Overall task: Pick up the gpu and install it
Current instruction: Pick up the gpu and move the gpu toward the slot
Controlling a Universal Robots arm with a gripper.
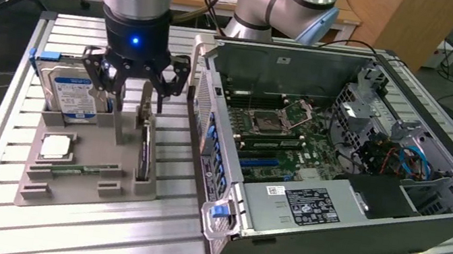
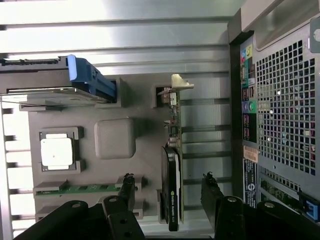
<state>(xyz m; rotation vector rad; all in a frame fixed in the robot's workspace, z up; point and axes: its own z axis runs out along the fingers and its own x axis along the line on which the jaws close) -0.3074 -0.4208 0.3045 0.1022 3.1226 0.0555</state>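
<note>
Silvery metal tabletop [image 1: 100,236], ribbed with long parallel slots, bright with glare along the near slats. Set flat on it, toward the exterior view's left: a grey moulded parts tray [image 1: 61,191]. Just beside that, on the exterior view's right: a dark computer case [image 1: 355,239], laid on its side, open face upward. Between the two, a narrow strip of bare slats.

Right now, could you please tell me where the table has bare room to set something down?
Free: the table nearer the camera than the holder, and beyond the hard drive. Crowded: between holder and computer case, where the open gripper hangs over the card.
</note>
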